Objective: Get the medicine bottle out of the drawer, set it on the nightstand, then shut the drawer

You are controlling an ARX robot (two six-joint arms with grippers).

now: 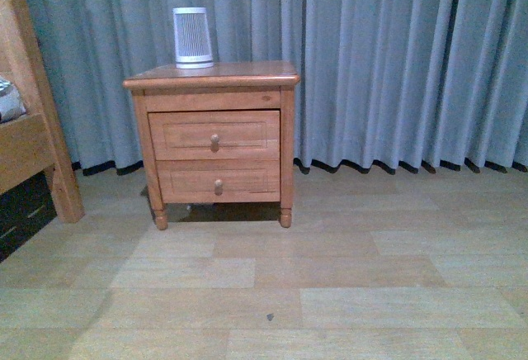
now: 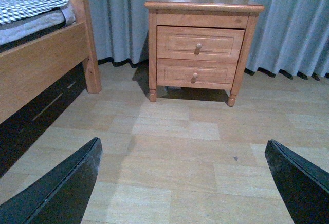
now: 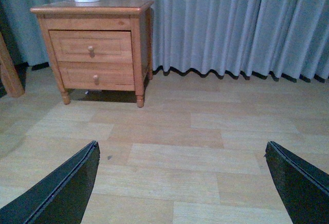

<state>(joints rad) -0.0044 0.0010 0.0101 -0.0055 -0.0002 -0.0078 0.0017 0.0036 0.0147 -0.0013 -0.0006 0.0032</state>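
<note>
**Both grippers wide, drawer shut, bottle unseen**

L gripper (image 2: pixel 182 142) and R gripper (image 3: pixel 181 143) are both spread wide, empty, over the floor (image 1: pixel 330 294). Well ahead of both is the nightstand (image 1: pixel 210 75), its drawer (image 1: pixel 177 133) closed and the knob (image 1: pixel 214 139) facing the fingers. No medicine bottle in view, prob. inside. Expect it tiny, light, stiff, slippery: pinch across the body below the cap. A white ribbed cylinder (image 1: pixel 193 36) stands farthest, on top.

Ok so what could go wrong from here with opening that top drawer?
The upper drawer and the lower drawer look alike, so the wrong one could get pulled. The upper knob is small and round; a grip may slip. The white ribbed cylinder on the nightstand could get knocked.
</note>
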